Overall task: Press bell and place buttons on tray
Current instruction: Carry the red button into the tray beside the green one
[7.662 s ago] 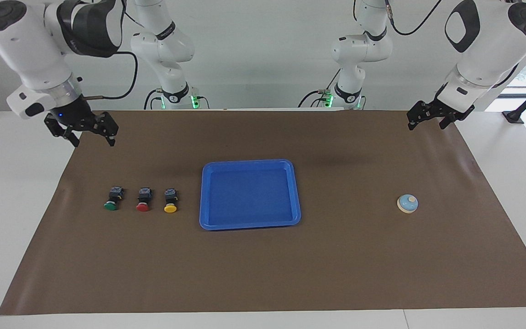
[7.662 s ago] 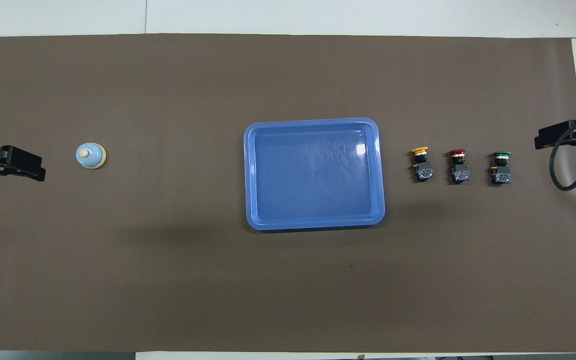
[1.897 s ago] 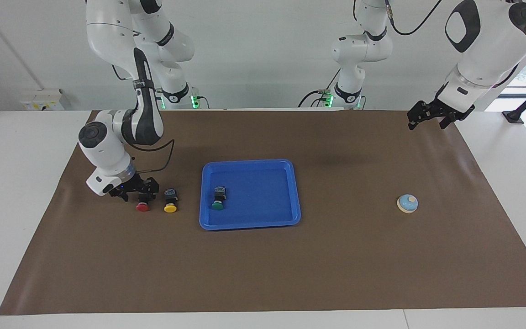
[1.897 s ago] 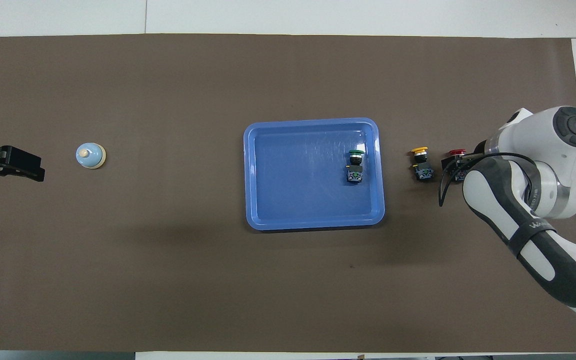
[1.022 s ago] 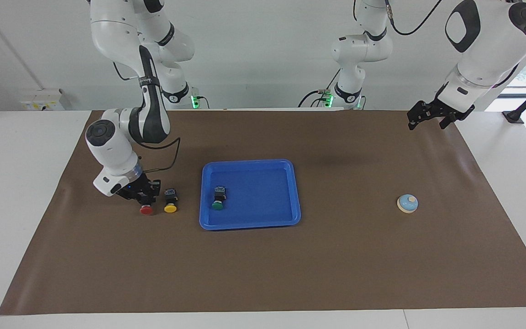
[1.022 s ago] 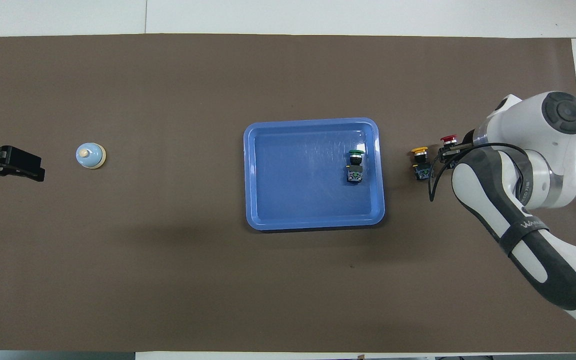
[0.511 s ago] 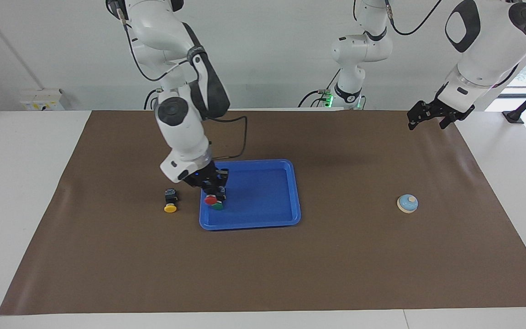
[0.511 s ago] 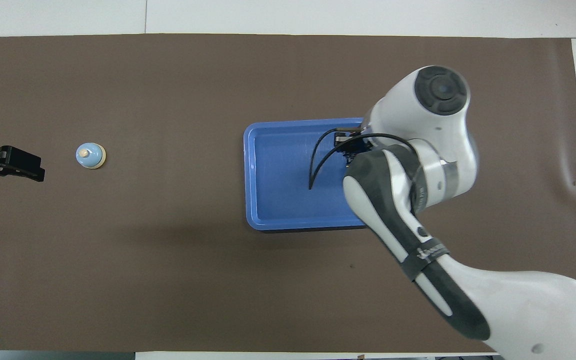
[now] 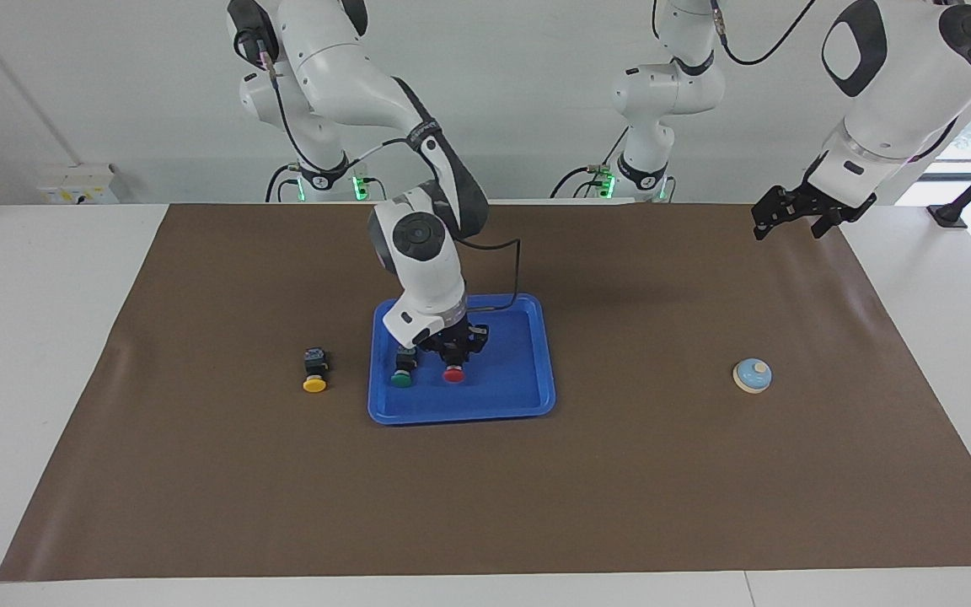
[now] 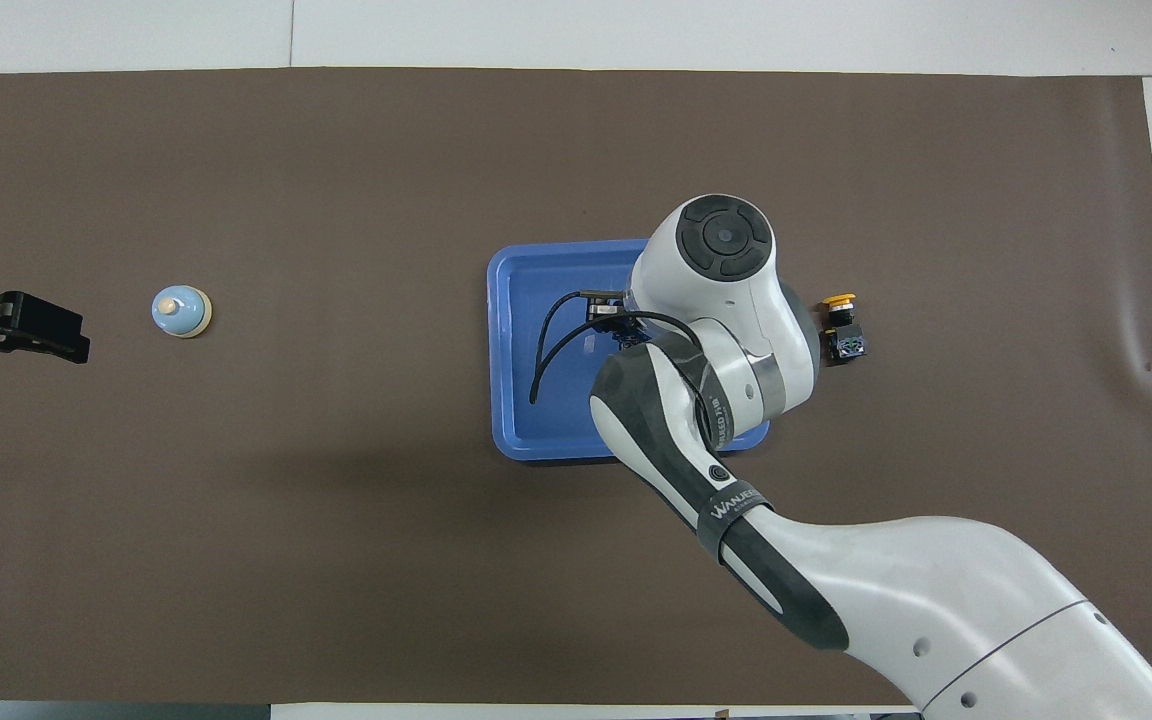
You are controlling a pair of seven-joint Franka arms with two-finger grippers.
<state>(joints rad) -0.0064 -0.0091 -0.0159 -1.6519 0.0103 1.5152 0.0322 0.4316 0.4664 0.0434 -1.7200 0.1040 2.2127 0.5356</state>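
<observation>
The blue tray lies mid-table. A green button lies in it at the right arm's end. My right gripper is low inside the tray, shut on the red button, beside the green one. In the overhead view the right arm hides both of these buttons and much of the tray. The yellow button lies on the mat beside the tray. The bell stands toward the left arm's end. My left gripper waits open above the mat's edge.
A brown mat covers the table, with white tabletop showing round its edges. The right arm's black cable loops above the tray's edge nearest the robots.
The right gripper has carried the red button from above the green one deeper into the tray and lower, beside the green button. The left arm has not moved.
</observation>
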